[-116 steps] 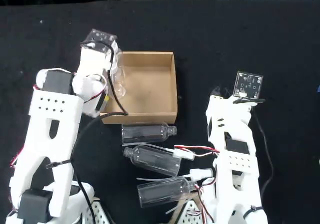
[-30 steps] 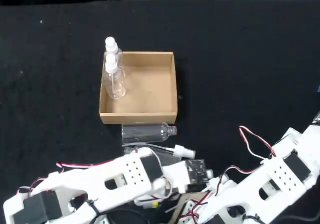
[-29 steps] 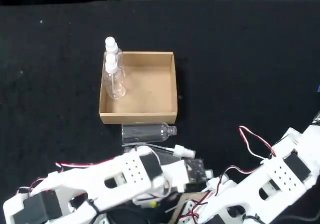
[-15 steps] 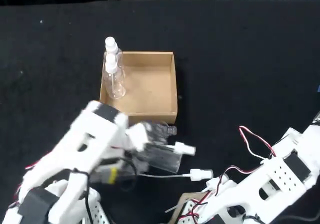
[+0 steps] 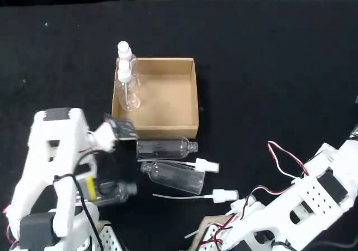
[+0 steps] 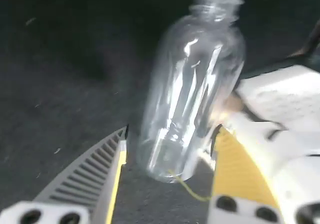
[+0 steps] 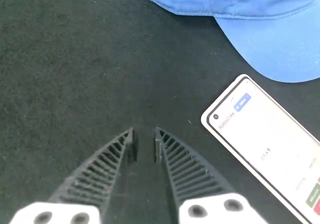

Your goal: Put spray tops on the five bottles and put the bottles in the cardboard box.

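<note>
Bottle (image 6: pixel 192 84), clear, light and probably slick plastic, lies uncapped, its base between the left gripper's open fingers, at 7 o'clock from the cardboard box (image 5: pixel 156 131). Two capped bottles (image 5: pixel 126 80) are stood in the box's 10 o'clock corner. The right gripper (image 7: pixel 144 144) is set narrow, with nothing held.

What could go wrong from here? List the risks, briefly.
1. If the left hand grips the uncapped bottle near its base only, the smooth bottle might slip or pivot.
2. Two spray tops lie loose, thin tubes attached, beside two lying bottles. A careless sweep could scatter them.
3. Two capped bottles stand against one wall of the cardboard box. Adding another may topple them.
</note>
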